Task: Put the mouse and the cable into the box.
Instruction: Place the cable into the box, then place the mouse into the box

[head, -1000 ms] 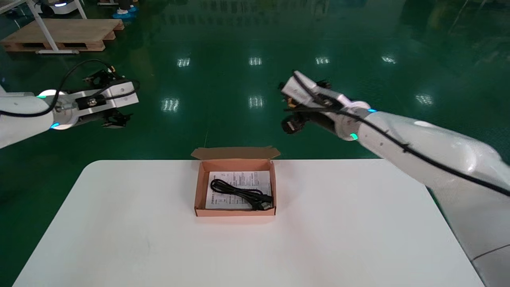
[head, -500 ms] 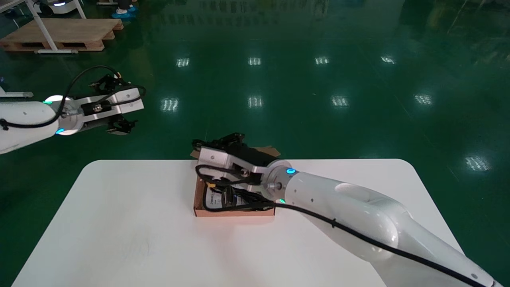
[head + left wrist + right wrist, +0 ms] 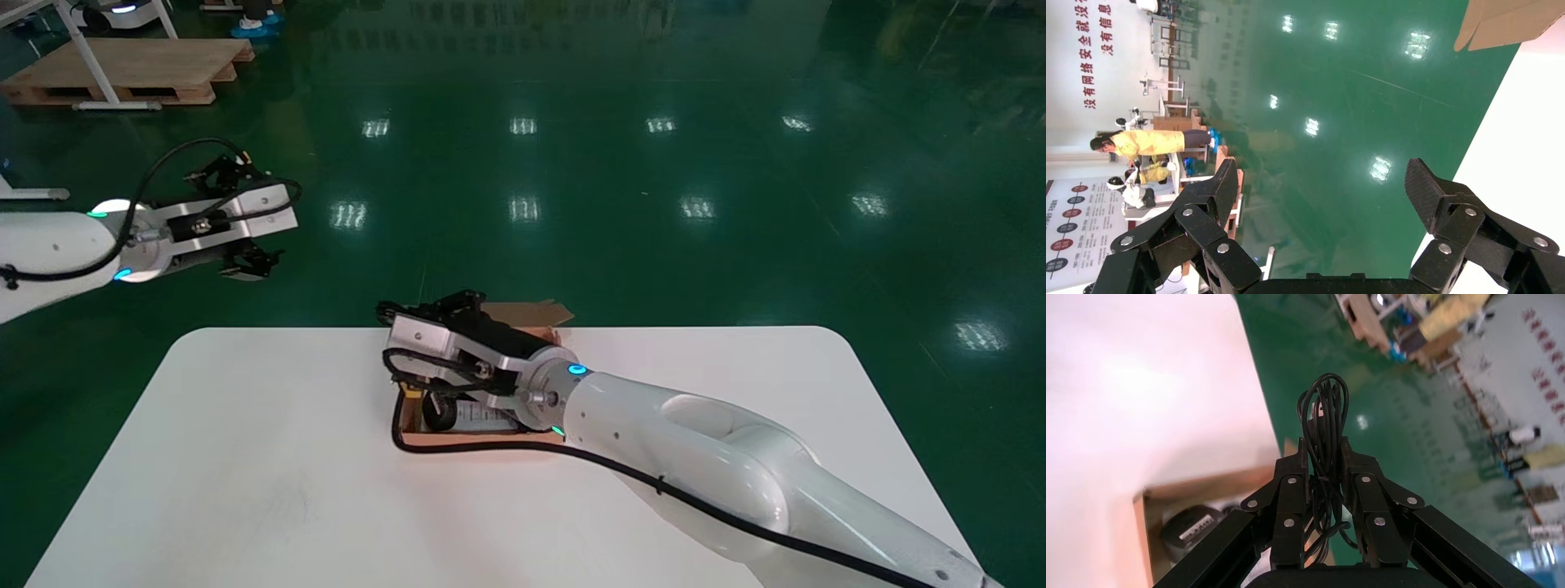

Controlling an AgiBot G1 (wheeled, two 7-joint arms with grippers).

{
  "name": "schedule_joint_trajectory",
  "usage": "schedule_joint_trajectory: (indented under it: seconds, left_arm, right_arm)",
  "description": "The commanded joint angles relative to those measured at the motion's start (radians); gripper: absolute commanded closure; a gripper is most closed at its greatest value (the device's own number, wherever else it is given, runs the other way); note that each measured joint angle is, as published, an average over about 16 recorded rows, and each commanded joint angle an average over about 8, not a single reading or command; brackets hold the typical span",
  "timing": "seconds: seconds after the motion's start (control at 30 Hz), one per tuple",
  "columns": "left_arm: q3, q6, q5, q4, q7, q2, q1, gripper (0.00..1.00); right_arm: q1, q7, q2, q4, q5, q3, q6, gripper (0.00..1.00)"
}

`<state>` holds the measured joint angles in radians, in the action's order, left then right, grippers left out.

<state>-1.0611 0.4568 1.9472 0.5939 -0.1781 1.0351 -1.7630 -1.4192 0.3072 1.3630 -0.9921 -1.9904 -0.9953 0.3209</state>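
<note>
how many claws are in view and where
2. The left claw hangs open over the floor, beyond the table's far left corner. The right claw is over the box, shut on the coiled cable.

You can read one sign only: red Chinese lettering (image 3: pixel 1092 56) on white wall, left wrist view, running sideways: "没有网络安全就". Second row (image 3: pixel 1107 16) beside it shows "没有信息", rest cut off. Poster (image 3: pixel 1067 229) with red discs, same wall: captions too small for you. Leaflet (image 3: pixel 484 418) in box (image 3: pixel 507 438) at tabletop's far edge: print illegible. White sticker (image 3: pixel 1195 524) on mouse (image 3: pixel 1176 534): illegible.
</note>
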Motion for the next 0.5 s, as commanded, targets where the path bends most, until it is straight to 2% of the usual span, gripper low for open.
schedule_joint_trajectory:
  seconds: [0.03, 0.17, 0.27, 0.33, 0.5]
  left_arm:
    - [-0.005, 0.003, 0.021, 0.019, -0.029, -0.007, 0.002, 0.0]
    - [-0.01, 0.007, 0.053, 0.045, -0.069, -0.016, 0.005, 0.0]
    - [-0.012, 0.008, 0.063, 0.054, -0.079, -0.019, 0.006, 0.0]
    - [-0.013, 0.009, 0.066, 0.056, -0.081, -0.02, 0.007, 0.0]
    - [-0.012, 0.009, 0.061, 0.052, -0.075, -0.019, 0.007, 0.0]
  right_arm:
    - [-0.004, 0.031, 0.005, 0.029, -0.011, -0.02, -0.026, 0.89]
    - [0.011, 0.076, 0.008, 0.066, -0.023, -0.06, -0.097, 0.41]
    - [0.018, 0.086, 0.009, 0.077, -0.025, -0.072, -0.12, 0.05]
    - [0.021, 0.088, 0.009, 0.082, -0.026, -0.076, -0.127, 0.0]
    - [0.018, 0.082, 0.009, 0.076, -0.025, -0.069, -0.118, 0.0]
